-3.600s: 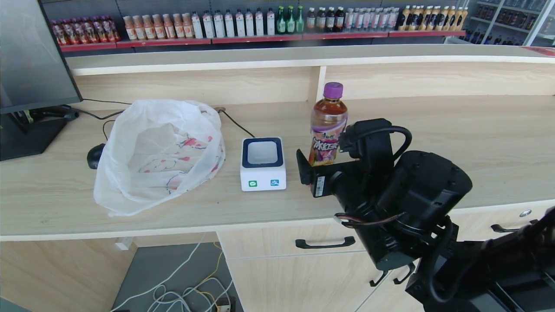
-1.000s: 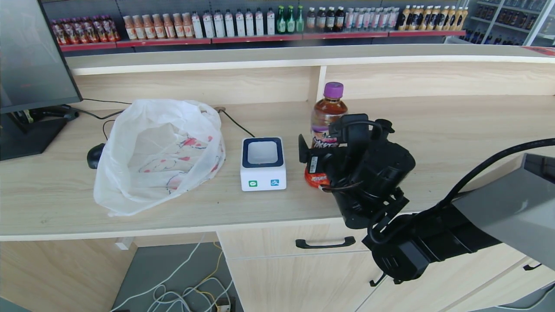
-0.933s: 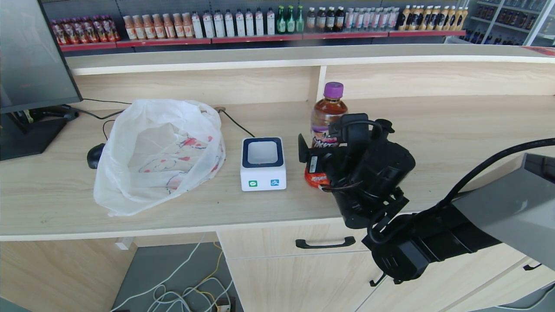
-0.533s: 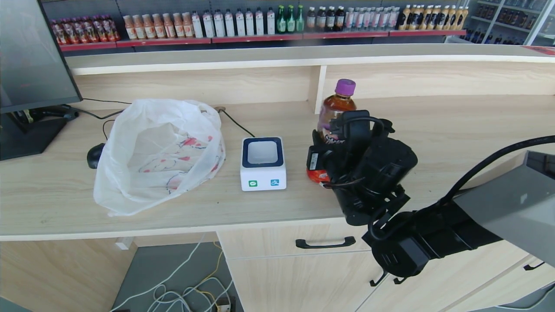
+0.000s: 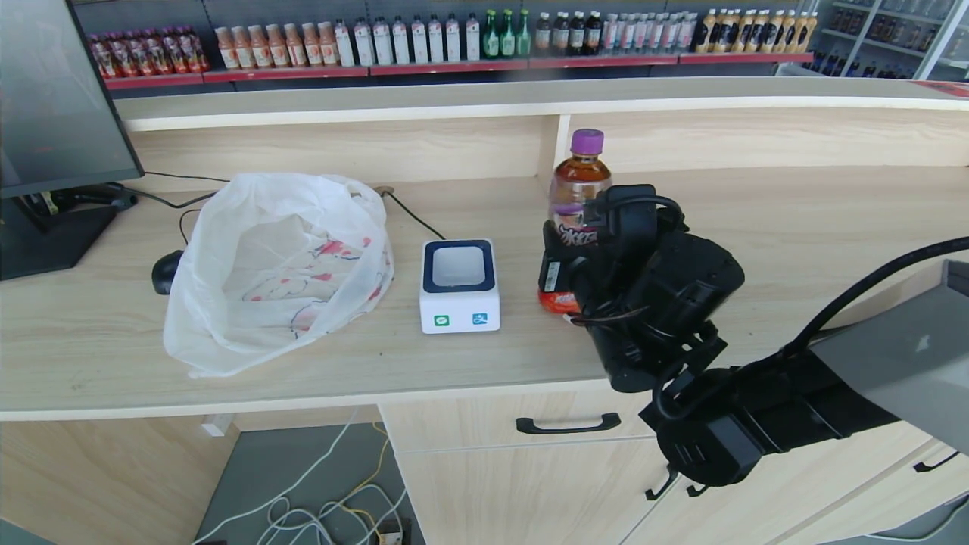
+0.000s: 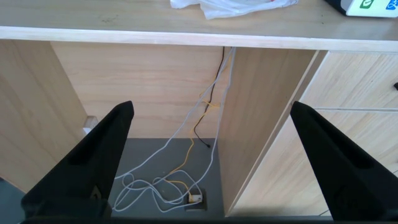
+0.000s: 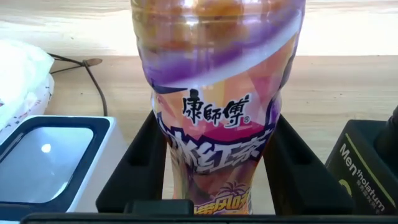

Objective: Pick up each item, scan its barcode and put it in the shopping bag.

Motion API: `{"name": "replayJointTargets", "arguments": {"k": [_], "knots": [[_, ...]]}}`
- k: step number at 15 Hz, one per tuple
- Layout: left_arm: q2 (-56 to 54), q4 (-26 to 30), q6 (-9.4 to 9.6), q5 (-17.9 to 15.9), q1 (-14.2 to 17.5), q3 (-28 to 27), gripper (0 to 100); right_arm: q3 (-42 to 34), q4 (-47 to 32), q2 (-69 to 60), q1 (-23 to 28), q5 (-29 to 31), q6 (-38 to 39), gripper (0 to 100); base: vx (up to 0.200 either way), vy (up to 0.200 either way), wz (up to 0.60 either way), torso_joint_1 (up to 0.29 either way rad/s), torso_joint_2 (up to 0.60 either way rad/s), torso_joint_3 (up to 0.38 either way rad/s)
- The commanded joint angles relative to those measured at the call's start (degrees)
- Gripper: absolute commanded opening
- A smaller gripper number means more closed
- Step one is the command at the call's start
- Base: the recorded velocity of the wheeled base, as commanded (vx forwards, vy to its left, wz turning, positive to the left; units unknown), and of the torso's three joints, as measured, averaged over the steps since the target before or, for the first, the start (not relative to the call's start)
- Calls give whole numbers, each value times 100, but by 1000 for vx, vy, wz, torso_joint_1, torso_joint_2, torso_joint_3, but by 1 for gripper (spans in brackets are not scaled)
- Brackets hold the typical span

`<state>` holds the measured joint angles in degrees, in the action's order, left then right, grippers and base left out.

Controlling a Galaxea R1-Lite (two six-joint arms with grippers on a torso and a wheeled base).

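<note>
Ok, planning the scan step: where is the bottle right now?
Head view: the bottle is right of centre, held in the right gripper, just right of the scanner.

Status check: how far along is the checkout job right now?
Done: nothing visibly bagged; the shopping bag looks empty. In hand: the right gripper grips the bottle beside the scanner. Left: scan it, bag it, then likely the dark box.

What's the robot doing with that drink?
The robot's right tool is clamped around the purple-capped drink bottle, holding it upright just to the right of the white scanner on the counter. The shopping bag sits open on the scanner's other side, and the bottle is not in it yet.
</note>
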<state>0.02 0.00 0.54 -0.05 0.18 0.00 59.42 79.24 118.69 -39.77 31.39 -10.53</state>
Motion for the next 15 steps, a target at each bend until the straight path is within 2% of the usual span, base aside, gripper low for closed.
{"name": "replayJointTargets", "arguments": {"k": [1, 9, 15], "knots": [[-2, 0, -1, 5, -1, 0, 100, -176, 57, -127, -5, -1, -1, 0, 0, 0, 0, 0, 0, 0], [-2, 0, -1, -4, -1, 0, 100, -396, 101, -751, -102, -1, -1, 0, 0, 0, 0, 0, 0, 0], [-2, 0, -1, -4, -1, 0, 100, -1081, 101, -1463, -585, -19, -10, 0, 0, 0, 0, 0, 0, 0]]}}
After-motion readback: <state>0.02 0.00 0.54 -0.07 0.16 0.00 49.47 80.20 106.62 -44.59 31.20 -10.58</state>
